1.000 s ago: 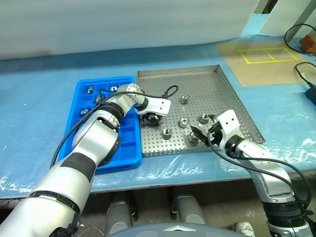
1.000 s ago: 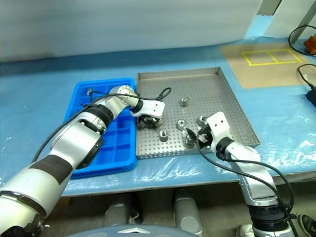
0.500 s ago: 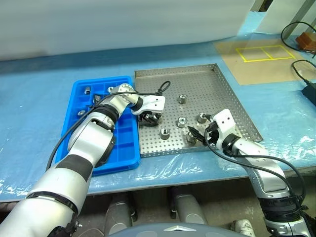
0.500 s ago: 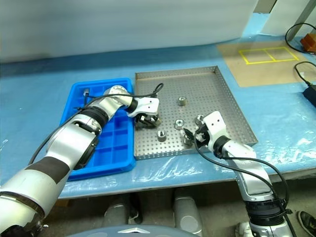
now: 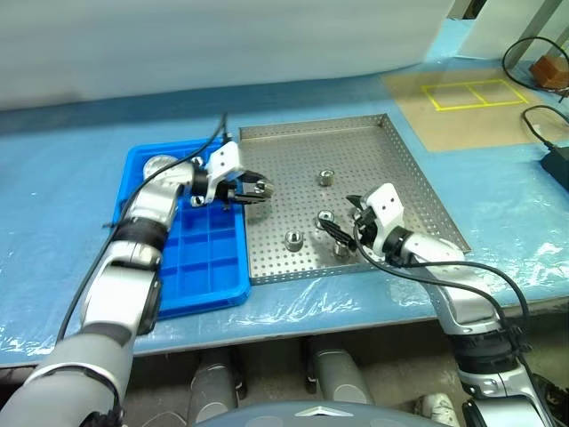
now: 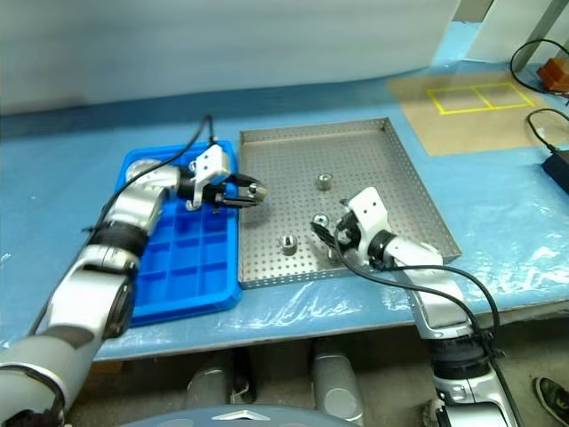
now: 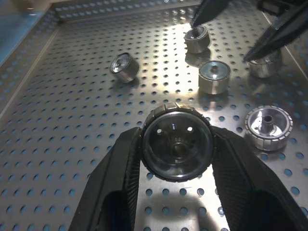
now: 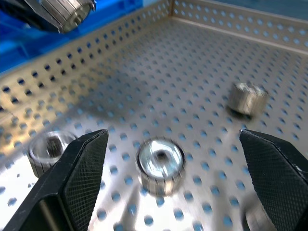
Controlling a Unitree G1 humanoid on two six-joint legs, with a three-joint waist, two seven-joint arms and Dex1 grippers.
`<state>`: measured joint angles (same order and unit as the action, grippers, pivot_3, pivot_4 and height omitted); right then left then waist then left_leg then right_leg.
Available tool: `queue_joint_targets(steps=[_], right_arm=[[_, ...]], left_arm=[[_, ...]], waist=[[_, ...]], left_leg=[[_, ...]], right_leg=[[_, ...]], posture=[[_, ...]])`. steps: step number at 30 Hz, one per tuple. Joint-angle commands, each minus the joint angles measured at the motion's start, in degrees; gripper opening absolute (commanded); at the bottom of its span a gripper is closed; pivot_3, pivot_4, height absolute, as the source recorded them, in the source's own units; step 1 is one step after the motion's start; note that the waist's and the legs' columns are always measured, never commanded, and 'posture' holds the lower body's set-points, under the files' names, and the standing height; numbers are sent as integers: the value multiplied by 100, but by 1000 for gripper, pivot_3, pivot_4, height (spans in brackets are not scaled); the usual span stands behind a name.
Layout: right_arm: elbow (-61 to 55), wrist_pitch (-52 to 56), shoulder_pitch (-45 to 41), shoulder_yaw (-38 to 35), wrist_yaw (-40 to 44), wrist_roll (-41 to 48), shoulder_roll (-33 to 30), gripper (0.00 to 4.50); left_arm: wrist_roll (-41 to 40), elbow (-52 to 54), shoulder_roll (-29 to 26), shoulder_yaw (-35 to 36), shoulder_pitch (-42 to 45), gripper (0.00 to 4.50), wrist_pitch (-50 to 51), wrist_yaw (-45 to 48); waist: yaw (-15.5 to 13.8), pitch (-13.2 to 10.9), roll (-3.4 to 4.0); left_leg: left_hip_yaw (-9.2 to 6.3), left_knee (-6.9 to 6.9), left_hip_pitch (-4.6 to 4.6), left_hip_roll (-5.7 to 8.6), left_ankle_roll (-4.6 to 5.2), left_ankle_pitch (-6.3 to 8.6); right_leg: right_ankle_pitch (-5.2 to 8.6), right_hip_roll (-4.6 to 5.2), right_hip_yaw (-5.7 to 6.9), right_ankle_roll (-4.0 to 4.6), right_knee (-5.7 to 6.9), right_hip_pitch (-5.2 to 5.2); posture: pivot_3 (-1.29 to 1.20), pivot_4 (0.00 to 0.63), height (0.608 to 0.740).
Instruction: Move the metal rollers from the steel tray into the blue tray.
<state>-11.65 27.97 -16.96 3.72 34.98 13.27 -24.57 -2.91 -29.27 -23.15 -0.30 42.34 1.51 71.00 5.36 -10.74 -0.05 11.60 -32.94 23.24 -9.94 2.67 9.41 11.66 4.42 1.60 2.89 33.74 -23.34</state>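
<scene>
My left gripper [image 5: 254, 189] is shut on one of the metal rollers [image 7: 177, 147], holding it in the air above the left part of the steel tray [image 5: 378, 156], close to the blue tray [image 5: 200, 262]. Several more shiny rollers lie on the perforated floor, among them one at the back [image 5: 326, 177] and one near the front [image 5: 292, 238]. My right gripper [image 5: 339, 216] is open low over the tray. Its fingers [image 8: 72, 178] stand either side of a lying roller [image 8: 160, 161] without touching it. Small rollers sit in the blue tray's far compartments [image 5: 161, 164].
Both trays rest on a table covered in blue plastic sheet [image 5: 71, 196]. A brown mat with yellow tape lines [image 5: 467, 93] lies at the far right, with black cables [image 5: 542, 116] beside it. The table's front edge runs just below the trays.
My left gripper has lifted with its roller, turned at the wrist and drawn left toward the blue tray. My right gripper has shifted left, and now straddles a roller.
</scene>
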Motion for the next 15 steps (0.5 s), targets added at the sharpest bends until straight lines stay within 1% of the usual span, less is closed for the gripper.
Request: queue_joint_targets(steps=[1, 3, 4, 8, 11, 13, 15], right_arm=[[336, -251, -652, 181, 448, 158, 104, 4500], [698, -376, -1083, 328, 744, 151, 172, 4500], [855, -434, -1265, 378, 885, 164, 205, 4500], [1601, -692, -2091, 717, 1643, 200, 473, 4500], [1987, -873, -2340, 902, 1987, 143, 655, 4500], [2255, -1031, -2450, 1039, 2182, 66, 780, 4500], [2482, -1148, -2538, 1129, 2328, 25, 903, 4500]], left_arm=[[-540, 1944, -233, 453, -741, 2072, 1168, -627], [-739, 2773, -366, 648, -1213, 2072, 1711, -978], [-832, 3084, -419, 740, -1382, 2072, 1939, -1131], [-1228, 4345, -738, 1381, -2303, 2072, 2677, -1706], [-1377, 4937, -837, 1751, -2885, 2072, 2938, -2137], [-1396, 5343, -787, 1982, -3283, 2072, 3120, -2542], [-1481, 5737, -683, 2185, -3617, 2072, 3371, -2922]], waist=[[-136, -2, -2], [-267, -8, 0], [-348, -9, -1], [-696, -10, 2], [-930, -10, 2], [-1076, -10, 2], [-1153, -10, 1]], left_leg=[[-1, 1, 3, -2, -4, -3], [-1, 7, 0, -6, -20, -10], [-1, 14, -2, -6, -29, -15], [-2, 55, -24, -12, -71, -40], [-2, 81, -29, -13, -83, -47], [-2, 86, -21, -14, -83, -47], [-2, 84, -3, -13, -83, -47]], right_leg=[[0, 0, 6, 0, 2, -1], [-1, 0, 3, 1, 9, -8], [-1, 0, 5, 1, 12, -9], [0, -6, 8, 1, 18, -14], [6, -10, 10, 2, 14, -20], [11, -11, 13, 4, 14, -28], [11, -10, 13, 5, 14, -44]], posture=[[-131, 150, 740], [-97, 150, 740], [-39, 150, 740], [123, 150, 740], [198, 150, 740], [261, 150, 740], [310, 150, 740]])
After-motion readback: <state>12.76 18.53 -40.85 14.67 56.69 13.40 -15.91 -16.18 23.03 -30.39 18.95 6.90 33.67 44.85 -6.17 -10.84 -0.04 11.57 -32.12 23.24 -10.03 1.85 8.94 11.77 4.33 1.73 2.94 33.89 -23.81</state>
